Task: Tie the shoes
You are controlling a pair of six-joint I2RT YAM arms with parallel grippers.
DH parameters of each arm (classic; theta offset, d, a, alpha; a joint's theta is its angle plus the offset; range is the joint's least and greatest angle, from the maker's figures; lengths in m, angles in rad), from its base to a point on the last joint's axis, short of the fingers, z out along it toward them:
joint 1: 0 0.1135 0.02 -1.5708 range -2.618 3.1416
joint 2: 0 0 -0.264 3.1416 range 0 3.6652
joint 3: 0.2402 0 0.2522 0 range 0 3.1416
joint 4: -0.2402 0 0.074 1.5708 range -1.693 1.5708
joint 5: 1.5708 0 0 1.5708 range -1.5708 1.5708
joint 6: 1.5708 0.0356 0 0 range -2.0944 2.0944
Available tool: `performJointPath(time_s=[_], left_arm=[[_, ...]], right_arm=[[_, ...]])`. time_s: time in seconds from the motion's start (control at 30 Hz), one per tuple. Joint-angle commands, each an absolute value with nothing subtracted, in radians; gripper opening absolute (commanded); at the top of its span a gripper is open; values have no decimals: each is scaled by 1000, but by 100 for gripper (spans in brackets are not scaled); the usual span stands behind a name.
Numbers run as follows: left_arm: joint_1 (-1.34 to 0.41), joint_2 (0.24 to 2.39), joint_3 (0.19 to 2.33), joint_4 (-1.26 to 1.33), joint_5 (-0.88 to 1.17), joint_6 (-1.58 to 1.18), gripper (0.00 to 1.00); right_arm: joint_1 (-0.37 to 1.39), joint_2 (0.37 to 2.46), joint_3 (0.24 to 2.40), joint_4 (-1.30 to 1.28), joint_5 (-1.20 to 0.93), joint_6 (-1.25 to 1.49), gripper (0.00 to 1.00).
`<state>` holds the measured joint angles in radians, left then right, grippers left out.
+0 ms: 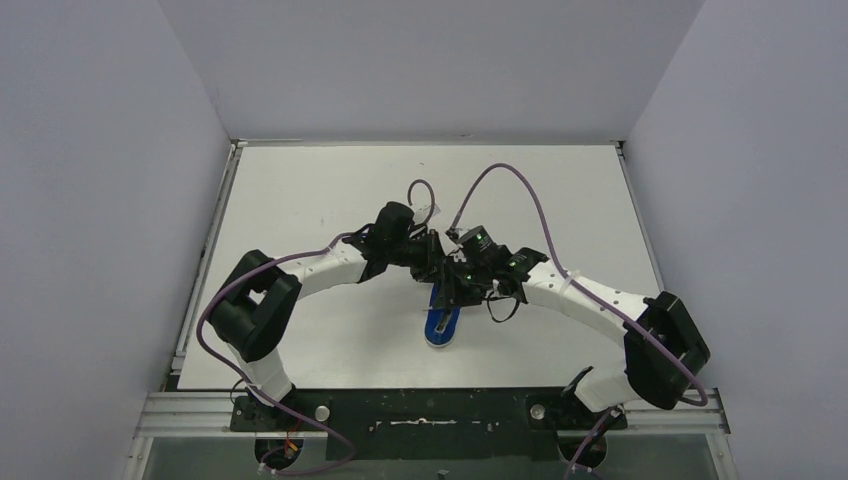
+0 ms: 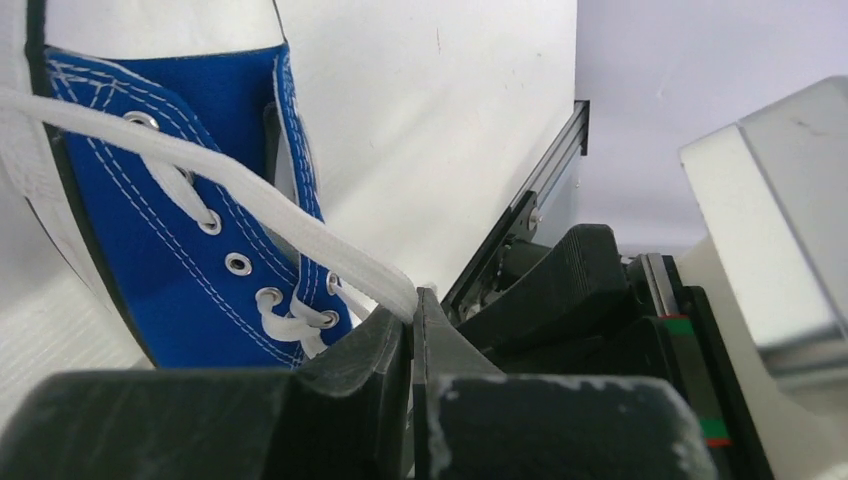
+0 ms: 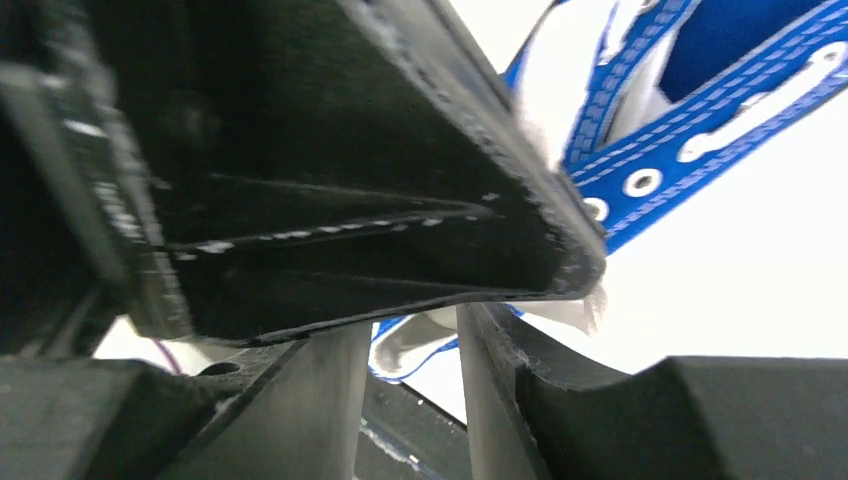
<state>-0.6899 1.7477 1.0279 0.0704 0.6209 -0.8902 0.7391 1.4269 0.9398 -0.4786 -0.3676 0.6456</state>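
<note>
The blue canvas sneaker [image 1: 441, 325] with white laces and sole rim lies near the table's middle, heel towards the near edge. My left gripper [image 1: 437, 265] hangs over its laced part, and my right gripper [image 1: 458, 290] is pressed in beside it. In the left wrist view the left gripper [image 2: 412, 300] is shut on a white lace [image 2: 250, 200] that runs taut from the sneaker [image 2: 170, 260]. In the right wrist view the right gripper [image 3: 412, 335] is open, with nothing between its fingers. The left gripper's black finger [image 3: 350, 200] crosses just above them, a frayed lace end [image 3: 578, 312] at its tip. The sneaker's eyelet side [image 3: 700, 110] lies behind.
The white table [image 1: 300, 190] is walled on three sides, with a metal rail [image 1: 205, 260] along its left edge. Purple cables [image 1: 500, 172] loop over both arms. The right arm's black and white body [image 2: 600, 300] sits close beside the left gripper.
</note>
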Motion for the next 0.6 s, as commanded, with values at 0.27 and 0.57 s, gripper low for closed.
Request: performJointPath(time_s=[0.27, 0.57], left_arm=[[-693, 1731, 1039, 160, 636, -1016, 0], [-696, 1733, 1046, 167, 635, -1031, 0]], right_arm=[[757, 1372, 864, -227, -201, 715, 38], [757, 1335, 877, -256, -210, 695, 40]])
